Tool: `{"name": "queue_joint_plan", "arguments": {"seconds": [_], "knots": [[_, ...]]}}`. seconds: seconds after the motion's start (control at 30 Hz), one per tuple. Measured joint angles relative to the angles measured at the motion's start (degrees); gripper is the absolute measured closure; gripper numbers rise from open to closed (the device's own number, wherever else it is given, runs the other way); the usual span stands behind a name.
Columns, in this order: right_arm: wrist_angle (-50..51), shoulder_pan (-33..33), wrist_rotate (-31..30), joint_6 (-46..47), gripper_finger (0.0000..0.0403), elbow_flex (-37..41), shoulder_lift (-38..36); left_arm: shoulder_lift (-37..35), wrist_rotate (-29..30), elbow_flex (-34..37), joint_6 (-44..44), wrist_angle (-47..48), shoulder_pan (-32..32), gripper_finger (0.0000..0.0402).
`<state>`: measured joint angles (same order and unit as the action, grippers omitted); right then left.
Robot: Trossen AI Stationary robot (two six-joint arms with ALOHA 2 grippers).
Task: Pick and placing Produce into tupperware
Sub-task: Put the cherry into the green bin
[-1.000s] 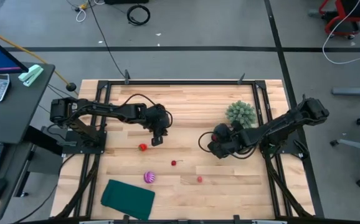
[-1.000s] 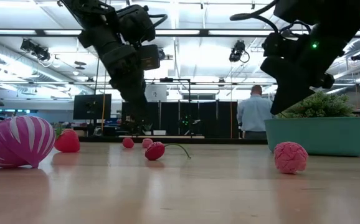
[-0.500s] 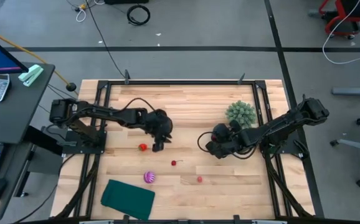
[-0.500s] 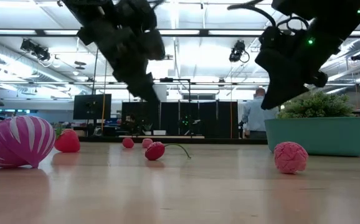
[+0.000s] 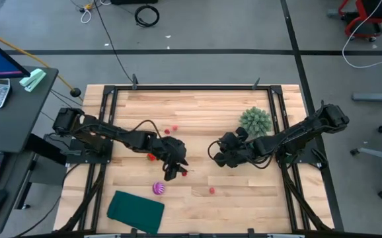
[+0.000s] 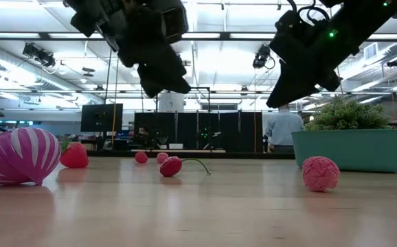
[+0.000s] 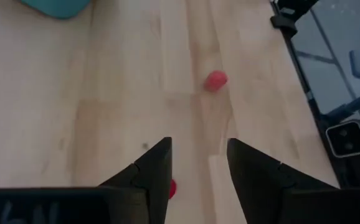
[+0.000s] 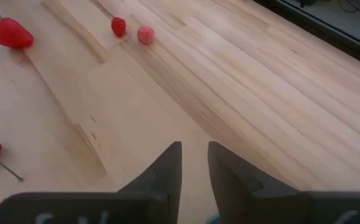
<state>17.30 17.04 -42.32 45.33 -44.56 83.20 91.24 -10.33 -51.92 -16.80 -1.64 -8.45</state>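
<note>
My left gripper (image 5: 172,170) (image 7: 198,163) hangs open above the wood. A red cherry (image 5: 184,172) (image 7: 172,188) lies just beside one finger, and a strawberry (image 5: 151,157) (image 6: 74,156) lies behind it. The pink raspberry (image 5: 211,190) (image 7: 215,80) and the purple-and-pink striped ball (image 5: 158,188) (image 6: 18,156) rest on the near part of the table. Two tiny red pieces (image 5: 171,129) (image 8: 130,30) lie farther back. My right gripper (image 5: 220,153) (image 8: 194,165) hovers mid-table, its fingers a narrow gap apart. The teal tub (image 6: 349,149) stands on the table near the green clump (image 5: 255,120).
A flat dark teal sheet (image 5: 136,210) lies at the near left corner. Black frame rails (image 5: 273,112) run along the table's sides. Bare wood (image 5: 204,109) lies toward the far edge. A person (image 6: 281,128) stands in the room beyond the table.
My left gripper has swung from beside the strawberry toward the near edge and a little right, ending over the cherry. My right gripper has drifted slightly toward the table's left. The produce has not moved.
</note>
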Motion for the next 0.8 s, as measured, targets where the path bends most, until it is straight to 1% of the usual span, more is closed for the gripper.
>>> {"name": "queue_joint_plan", "arguments": {"seconds": [0.07, 0.23, 0.4, 0.57, 0.67, 0.8], "knots": [[-0.1, 0.0, 0.1, -0.1, 0.0318, 0.0, 0.0, 1.7, 0.2, 0.0, -2.6, -2.5, -0.5, 0.0239], [-0.2, 0.0, 0.2, -0.6, 0.0317, 0.0, 0.0, 6.9, 0.2, 0.0, -9.4, -4.7, -0.6, 0.0241], [-0.2, 0.0, 0.2, -2.0, 0.0317, 0.0, 0.0, 11.6, 0.2, -2.1, -9.4, -4.7, -0.6, 0.0249], [-0.2, 0.0, 0.2, -3.4, 0.0316, 0.0, 0.0, 15.9, 0.2, -6.2, -3.6, -3.8, -1.2, 0.0255], [-0.2, 0.0, 0.2, -3.6, 0.0316, 0.0, 0.0, 17.9, 0.3, -8.3, -0.6, -0.4, -1.5, 0.0257], [-0.2, 0.0, 0.1, -3.6, 0.0316, 0.0, 0.0, 19.0, 3.5, -9.2, 4.4, 2.8, -1.5, 0.0257]]}}
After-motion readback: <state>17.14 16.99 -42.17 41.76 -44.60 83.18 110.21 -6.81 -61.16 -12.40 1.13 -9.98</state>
